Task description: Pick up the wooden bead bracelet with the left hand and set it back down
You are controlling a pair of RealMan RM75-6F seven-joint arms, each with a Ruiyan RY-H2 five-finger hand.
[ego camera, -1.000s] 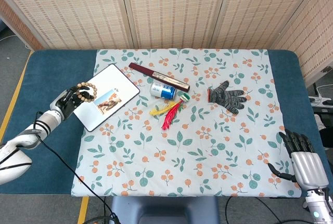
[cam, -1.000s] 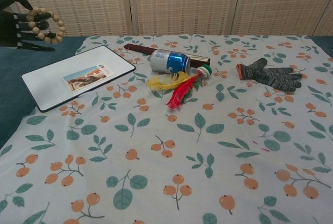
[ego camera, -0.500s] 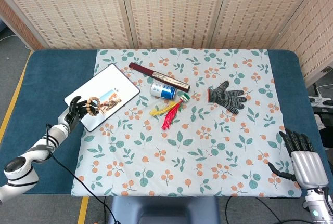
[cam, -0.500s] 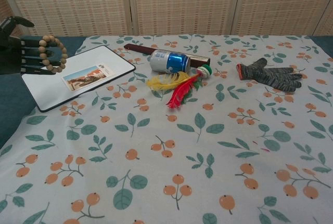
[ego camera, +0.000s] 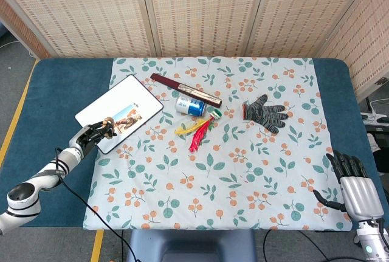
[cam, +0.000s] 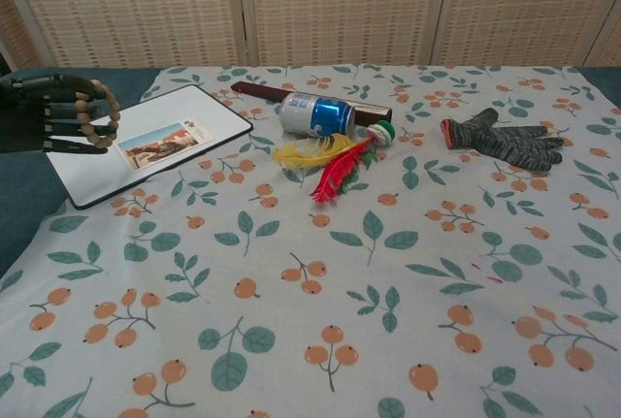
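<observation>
The wooden bead bracelet (cam: pixel 100 117) hangs around the fingers of my dark left hand (cam: pixel 44 113), which holds it well above the near left edge of the white tablet (cam: pixel 146 142). From the head view the bracelet (ego camera: pixel 108 126) and left hand (ego camera: pixel 91 135) sit high over the tablet's (ego camera: pixel 118 111) lower left edge. My right hand (ego camera: pixel 355 186) hovers far off at the table's front right corner, open and holding nothing.
On the floral cloth (ego camera: pixel 243 171) lie a blue can (ego camera: pixel 190 106), a dark red stick (ego camera: pixel 185 89), a yellow and red feather shuttlecock (ego camera: pixel 197 129) and a grey knit glove (ego camera: pixel 265 112). A black cable (ego camera: pixel 79 204) trails from my left arm over the blue table.
My left hand has come down with the bracelet, from higher over the tablet's left side to less high over its near left edge. The right hand has stayed put.
</observation>
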